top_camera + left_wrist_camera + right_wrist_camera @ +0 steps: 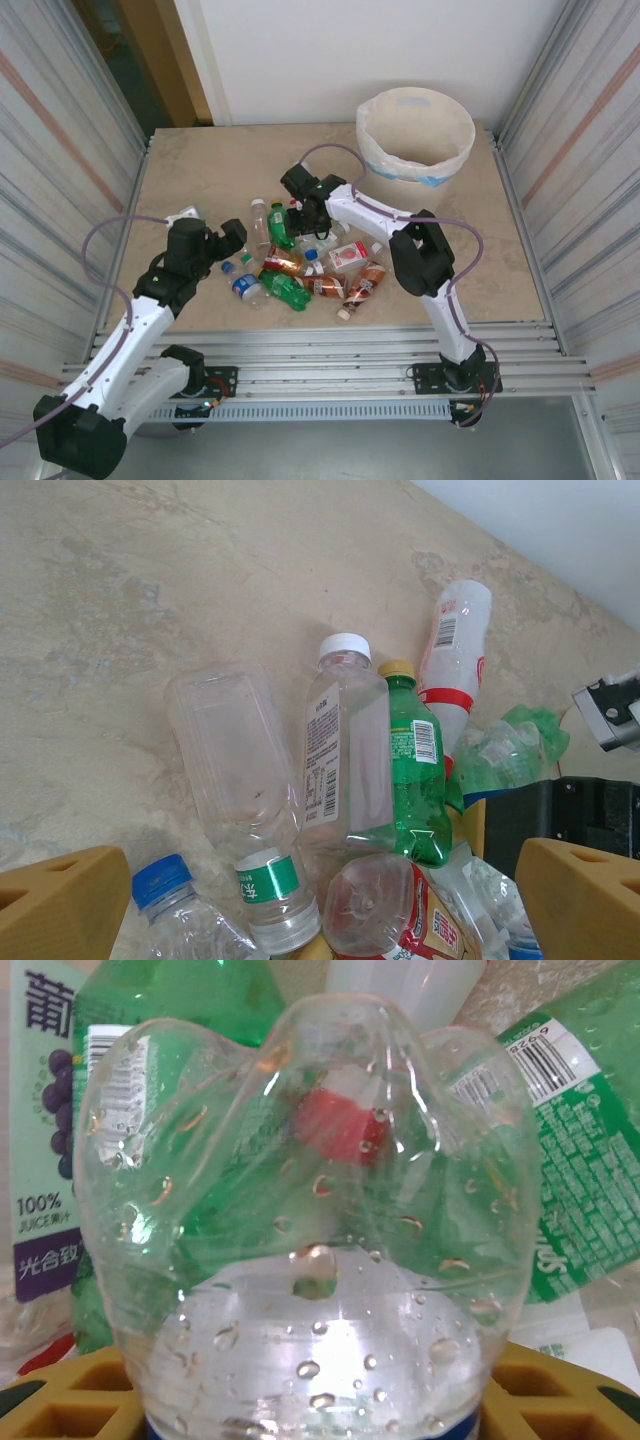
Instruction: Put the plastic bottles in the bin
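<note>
Several plastic bottles (290, 265) lie in a heap at the table's middle, clear, green and brown. The cream bin (462, 150) stands at the back right. My right gripper (303, 215) is down at the heap's far side. In its wrist view a crushed clear bottle (310, 1210) with droplets sits between the yellow fingers (60, 1400), touching both. My left gripper (215, 245) hangs open over the heap's left edge. Below it lie a clear bottle with a green neck label (240, 780), a white-capped clear bottle (345, 760) and a green bottle (415, 770).
Green bottles (570, 1160) and a grape-juice label (40, 1160) lie behind the held bottle. A white bottle with a red band (455, 640) lies farther back. The right arm's black link (580, 820) is close on the right. Metal walls flank the table.
</note>
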Motion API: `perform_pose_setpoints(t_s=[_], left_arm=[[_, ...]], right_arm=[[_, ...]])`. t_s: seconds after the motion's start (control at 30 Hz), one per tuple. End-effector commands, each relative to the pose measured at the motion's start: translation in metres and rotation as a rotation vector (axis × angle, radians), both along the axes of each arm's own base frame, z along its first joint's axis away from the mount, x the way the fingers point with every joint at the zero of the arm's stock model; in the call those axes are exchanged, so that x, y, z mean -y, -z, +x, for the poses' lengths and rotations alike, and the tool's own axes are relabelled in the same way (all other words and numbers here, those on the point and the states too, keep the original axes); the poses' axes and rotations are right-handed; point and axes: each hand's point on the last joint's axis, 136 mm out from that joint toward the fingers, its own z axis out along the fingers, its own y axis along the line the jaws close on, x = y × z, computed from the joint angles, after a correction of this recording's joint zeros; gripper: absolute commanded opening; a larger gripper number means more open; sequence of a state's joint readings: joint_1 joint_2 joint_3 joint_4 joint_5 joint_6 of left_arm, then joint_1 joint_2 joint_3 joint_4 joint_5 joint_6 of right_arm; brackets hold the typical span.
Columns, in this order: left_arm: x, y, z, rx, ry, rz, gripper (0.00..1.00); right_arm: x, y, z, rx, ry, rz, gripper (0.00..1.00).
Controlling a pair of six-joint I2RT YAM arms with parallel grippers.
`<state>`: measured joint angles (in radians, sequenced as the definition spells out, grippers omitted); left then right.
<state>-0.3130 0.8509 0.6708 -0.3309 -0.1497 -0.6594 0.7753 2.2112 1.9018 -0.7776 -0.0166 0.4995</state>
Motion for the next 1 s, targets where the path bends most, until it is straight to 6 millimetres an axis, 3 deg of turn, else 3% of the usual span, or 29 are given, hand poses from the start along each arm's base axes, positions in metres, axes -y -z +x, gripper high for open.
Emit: perform_pose_setpoints(t_s=[0.0,0.23,0.37,0.53,0.73,0.97], left_arm=[[-0.003,-0.007,0.003,0.032,-0.016,-0.008,0.99],[-0.006,-0.008,0.001,0.035,-0.025,-0.008,0.99],[-0.006,-0.008,0.001,0.036,-0.025,-0.016,0.99],[-0.006,-0.010,0.000,0.043,-0.026,-0.021,0.99],[-0.006,-0.013,0.000,0.053,-0.022,-0.022,0.99],[-0.005,-0.018,0.003,0.058,-0.017,-0.019,0.99]], right_arm=[[-0.003,-0.075,-0.003,0.123,-0.046,0.052,0.32],[0.020,-0.185,-0.001,0.337,-0.094,0.091,0.24],[0.052,-0.249,0.007,0.448,-0.081,0.142,0.22],[0.110,-0.306,0.023,0.568,-0.011,0.149,0.21],[0.191,-0.334,0.048,0.637,0.119,0.131,0.21],[0.259,-0.318,0.086,0.628,0.213,0.062,0.22]])
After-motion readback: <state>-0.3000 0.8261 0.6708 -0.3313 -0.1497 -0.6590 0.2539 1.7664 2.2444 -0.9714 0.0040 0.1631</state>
